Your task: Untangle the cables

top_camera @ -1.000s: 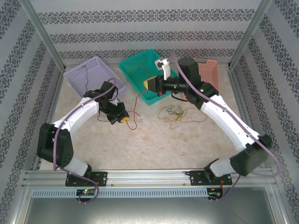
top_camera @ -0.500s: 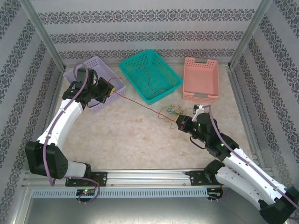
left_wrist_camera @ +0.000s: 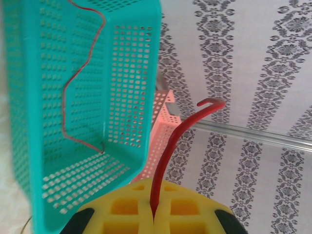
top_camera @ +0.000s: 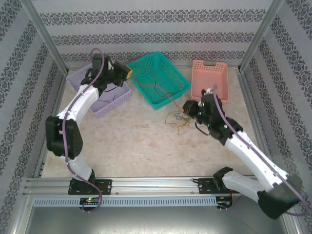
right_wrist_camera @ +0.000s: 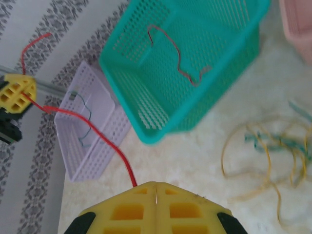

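Clamps red cable (left_wrist_camera: 164,161) in left hand (top_camera: 128,74) just left of the teal basket (top_camera: 142,88); pinches the same cable in right hand (top_camera: 187,107), just off that basket's right corner.

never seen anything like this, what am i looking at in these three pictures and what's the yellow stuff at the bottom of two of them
These are two white robot arms bolted to the near edge of a pale table. One picture looks down from above; the other two come from a camera on each wrist. The yellow blocks are the pads of each arm's end effector, its two-finger pincer. The left end effector and the right end effector are both shut on one thin red cable, which runs between them. On the table stand a lavender plastic basket, a teal plastic basket with a wavy reddish cable inside, and a pink plastic basket, plus a loose tangle of yellow and green cables.
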Robot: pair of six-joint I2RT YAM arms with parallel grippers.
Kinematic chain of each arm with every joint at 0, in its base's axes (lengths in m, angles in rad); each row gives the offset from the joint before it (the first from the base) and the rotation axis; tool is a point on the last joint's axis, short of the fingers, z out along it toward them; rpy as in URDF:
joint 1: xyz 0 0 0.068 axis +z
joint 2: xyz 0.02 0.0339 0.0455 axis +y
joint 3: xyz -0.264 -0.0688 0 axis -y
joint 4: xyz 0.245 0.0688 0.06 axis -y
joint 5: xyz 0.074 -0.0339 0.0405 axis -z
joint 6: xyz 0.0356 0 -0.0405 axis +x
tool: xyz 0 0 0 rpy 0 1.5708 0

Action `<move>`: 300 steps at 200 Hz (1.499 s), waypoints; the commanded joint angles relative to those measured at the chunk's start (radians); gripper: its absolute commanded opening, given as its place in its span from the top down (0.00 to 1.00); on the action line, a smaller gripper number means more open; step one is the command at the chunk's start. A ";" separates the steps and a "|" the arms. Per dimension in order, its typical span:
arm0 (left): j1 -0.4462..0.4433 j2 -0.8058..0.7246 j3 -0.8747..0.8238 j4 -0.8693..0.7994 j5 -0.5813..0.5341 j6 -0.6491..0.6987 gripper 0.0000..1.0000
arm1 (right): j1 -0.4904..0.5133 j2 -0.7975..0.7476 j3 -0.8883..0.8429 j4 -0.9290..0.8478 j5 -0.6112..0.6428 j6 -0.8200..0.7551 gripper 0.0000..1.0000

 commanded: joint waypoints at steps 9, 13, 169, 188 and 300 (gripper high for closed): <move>-0.036 0.176 0.197 0.056 -0.006 0.034 1.00 | -0.089 0.231 0.242 -0.014 -0.121 -0.173 1.00; -0.039 0.203 0.224 0.059 -0.008 0.038 1.00 | -0.098 0.267 0.272 -0.018 -0.135 -0.183 1.00; -0.082 0.644 0.814 -0.317 -0.111 0.171 0.34 | -0.187 1.050 1.006 -0.357 -0.194 -0.292 0.63; -0.082 0.609 0.820 -0.353 -0.115 0.168 0.30 | -0.189 1.039 1.046 -0.382 -0.177 -0.305 0.61; -0.223 0.186 0.384 -0.365 -0.120 0.226 0.39 | -0.299 0.405 0.364 -0.311 -0.105 -0.140 0.58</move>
